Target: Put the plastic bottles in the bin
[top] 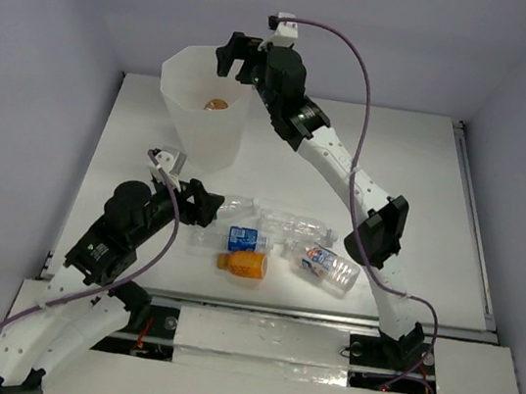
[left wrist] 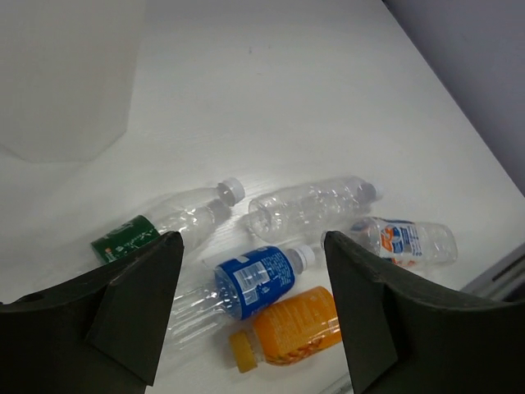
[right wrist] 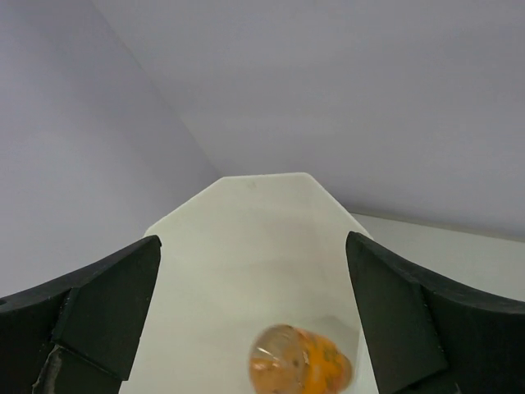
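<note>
The translucent white bin (top: 195,122) stands at the back left, with one stubby orange bottle (top: 216,105) inside, also seen from above in the right wrist view (right wrist: 299,363). My right gripper (top: 236,56) is open and empty above the bin's far rim (right wrist: 262,185). Several bottles lie on the table: a green-labelled one (left wrist: 135,234), a clear one (left wrist: 312,203), a blue-labelled one (left wrist: 253,281), a stubby orange one (left wrist: 294,324) and an orange-blue-labelled one (left wrist: 406,240). My left gripper (top: 210,207) is open and empty, just left of and above the blue-labelled bottle (top: 242,239).
The bottles lie in a loose cluster near the table's front edge (top: 324,315). Grey walls close in the table at the back and sides. The bin's side (left wrist: 66,82) fills the upper left of the left wrist view.
</note>
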You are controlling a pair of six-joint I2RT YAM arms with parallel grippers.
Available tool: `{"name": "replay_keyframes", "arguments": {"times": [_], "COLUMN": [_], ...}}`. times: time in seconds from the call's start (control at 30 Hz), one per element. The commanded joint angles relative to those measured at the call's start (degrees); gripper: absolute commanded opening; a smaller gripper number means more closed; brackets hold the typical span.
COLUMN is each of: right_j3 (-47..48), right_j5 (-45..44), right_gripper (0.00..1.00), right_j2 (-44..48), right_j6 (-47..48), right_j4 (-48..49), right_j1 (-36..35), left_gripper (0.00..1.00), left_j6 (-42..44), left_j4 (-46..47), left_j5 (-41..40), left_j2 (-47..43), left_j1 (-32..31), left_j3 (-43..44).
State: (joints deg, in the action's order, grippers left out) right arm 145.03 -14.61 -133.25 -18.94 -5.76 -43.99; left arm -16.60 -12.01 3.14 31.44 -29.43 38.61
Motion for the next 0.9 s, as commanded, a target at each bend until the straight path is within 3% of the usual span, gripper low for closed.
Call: {"name": "replay_keyframes", "arguments": {"times": [0.0, 0.07, 0.13, 0.17, 0.2, 0.23, 0.3, 0.37, 0.4, 0.47, 0.5, 0.6, 0.7, 0.87], "right_j3": [-5.07, -11.67, -26.24, -31.86, -42.44, -47.34, -56.31, -68.70, -72.31, -81.60, -84.19, -90.97, -94.83, -97.65], "right_j5": [0.90, 1.34, 1.95, 2.39, 2.66, 2.75, 3.44, 2.93, 1.88, 0.90, 0.12, -1.90, -3.83, -7.44], "right_gripper": [0.99, 0.96, 0.83, 0.75, 0.50, 0.41, 0.37, 0.38, 0.42, 0.50, 0.62, 0.85, 0.91, 0.93], "right_j2": [10.71, 15.89, 26.34, 30.29, 37.99, 41.54, 48.40, 57.72, 60.54, 68.42, 70.82, 78.92, 85.07, 91.23], "right_j6": [2.15, 2.50, 2.59, 2.50, 2.42, 1.89, 1.45, 0.13, -0.30, -1.09, -1.36, -2.24, -2.16, -1.19], "right_j4": [4.08, 5.23, 10.23, 12.16, 14.96, 15.77, 16.74, 17.10, 16.66, 15.96, 15.08, 11.58, 8.76, 6.03], "right_j1": [-0.57, -0.57, -0.57, -0.57, -0.57, -0.57, -0.57, -0.57, -0.57, -0.57, -0.57, -0.57, -0.57, -0.57], "left_gripper": [0.70, 0.70, 0.71, 0.71, 0.70, 0.70, 0.69, 0.69, 0.70, 0.73, 0.78, 0.85, 0.87, 0.88], "left_j6": [1.83, 2.36, 3.06, 3.33, 3.59, 3.85, 4.99, 5.96, 6.05, 5.79, 5.96, 5.96, 7.89, 9.04], "left_j4": [4.71, 4.80, 4.63, 4.19, 3.75, 3.23, 1.21, -1.25, -2.13, -3.54, -3.81, -4.95, -6.53, -8.02], "left_j5": [8.89, 10.57, 10.23, 9.53, 8.91, 7.69, 2.95, -4.84, -6.98, -12.33, -13.15, -14.56, -13.51, -12.37], "left_j2": [1.95, 4.06, 6.08, 6.78, 8.62, 9.68, 11.79, 14.96, 16.10, 18.74, 19.61, 23.74, 28.49, 33.77], "left_j1": [0.34, -0.62, -2.20, -4.47, -5.97, -7.73, -14.49, -20.11, -25.53, -29.96, -31.55, -34.64, -35.87, -37.01], "left_j3": [1.38, 1.55, 1.99, 2.17, 2.87, 3.31, 4.54, 5.42, 6.12, 6.74, 7.00, 8.06, 9.11, 10.25]}}
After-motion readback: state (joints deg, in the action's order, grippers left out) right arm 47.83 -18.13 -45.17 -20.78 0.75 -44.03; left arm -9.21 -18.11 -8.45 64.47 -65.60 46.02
